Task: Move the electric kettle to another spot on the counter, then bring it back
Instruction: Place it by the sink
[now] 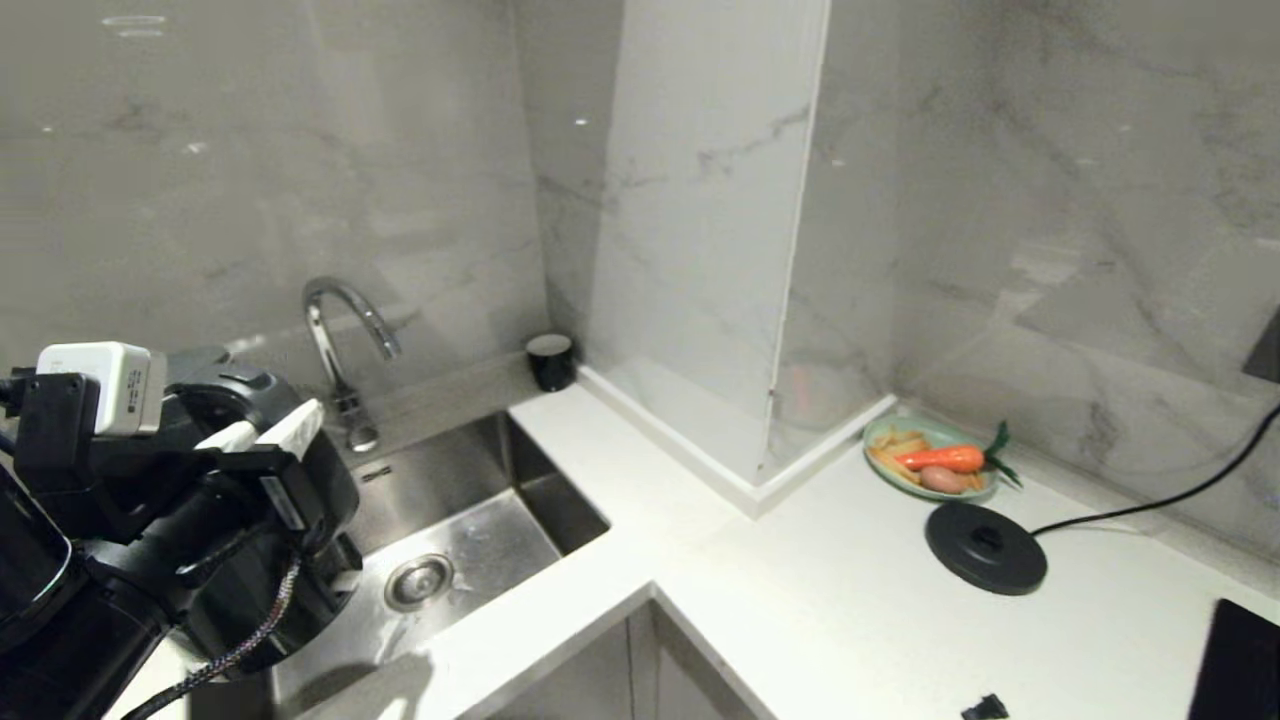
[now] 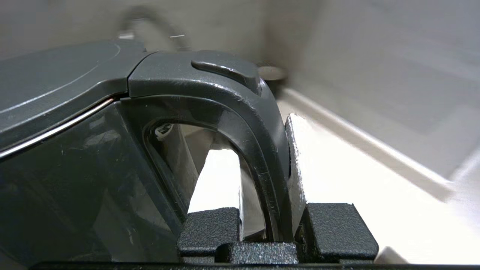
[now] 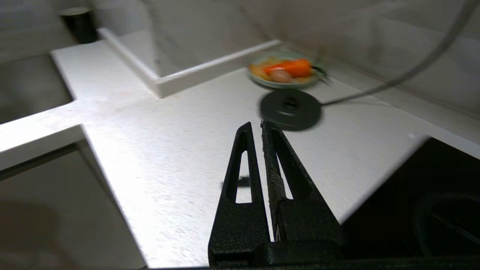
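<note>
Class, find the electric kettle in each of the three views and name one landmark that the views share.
Head view: electric kettle at far left, its handle clamped by the left gripper.
Left wrist view: electric kettle fills the left half.
Right wrist view: not in it.
Shared landmark: small black cup at the wall corner.

head view looks down on counter (image 1: 800,600) corner; right wrist shares it lower; left wrist close-up.

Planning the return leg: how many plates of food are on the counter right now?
1. The green plate with a carrot sits in the counter corner by the wall, just behind the kettle base disc. None hidden that I can tell.
</note>
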Controlling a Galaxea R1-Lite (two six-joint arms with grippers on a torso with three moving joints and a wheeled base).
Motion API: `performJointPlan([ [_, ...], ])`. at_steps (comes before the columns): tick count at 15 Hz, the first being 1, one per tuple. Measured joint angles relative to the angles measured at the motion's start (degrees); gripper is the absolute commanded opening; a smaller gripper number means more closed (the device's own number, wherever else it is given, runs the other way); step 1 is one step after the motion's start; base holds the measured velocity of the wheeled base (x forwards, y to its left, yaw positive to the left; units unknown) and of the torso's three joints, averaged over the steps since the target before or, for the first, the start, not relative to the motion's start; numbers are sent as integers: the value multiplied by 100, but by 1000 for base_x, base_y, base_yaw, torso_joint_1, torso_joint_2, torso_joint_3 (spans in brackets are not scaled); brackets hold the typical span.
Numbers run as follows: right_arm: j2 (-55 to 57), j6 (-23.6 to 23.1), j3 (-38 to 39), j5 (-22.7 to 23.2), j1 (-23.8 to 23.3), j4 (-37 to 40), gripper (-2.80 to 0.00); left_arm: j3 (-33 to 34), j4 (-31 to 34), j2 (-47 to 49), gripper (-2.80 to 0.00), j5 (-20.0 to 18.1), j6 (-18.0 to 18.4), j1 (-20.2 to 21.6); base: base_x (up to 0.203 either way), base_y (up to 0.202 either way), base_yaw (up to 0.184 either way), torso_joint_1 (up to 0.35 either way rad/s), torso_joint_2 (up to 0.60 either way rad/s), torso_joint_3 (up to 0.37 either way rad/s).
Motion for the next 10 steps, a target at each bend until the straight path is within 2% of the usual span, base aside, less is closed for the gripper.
performJointPlan([
  [2,0,10,0,-6,0,-2,-280,-5,5,2,-280,14,6,6,0,-1,92,4,0,4],
  [7,0,13,0,-6,0,0,-280,-49,2,58,-280,0,-7,45,0,0,0,0,0,0],
  [10,0,10,0,0,0,0,-280,-124,-28,386,-280,24,-7,478,0,0,0,0,0,0],
])
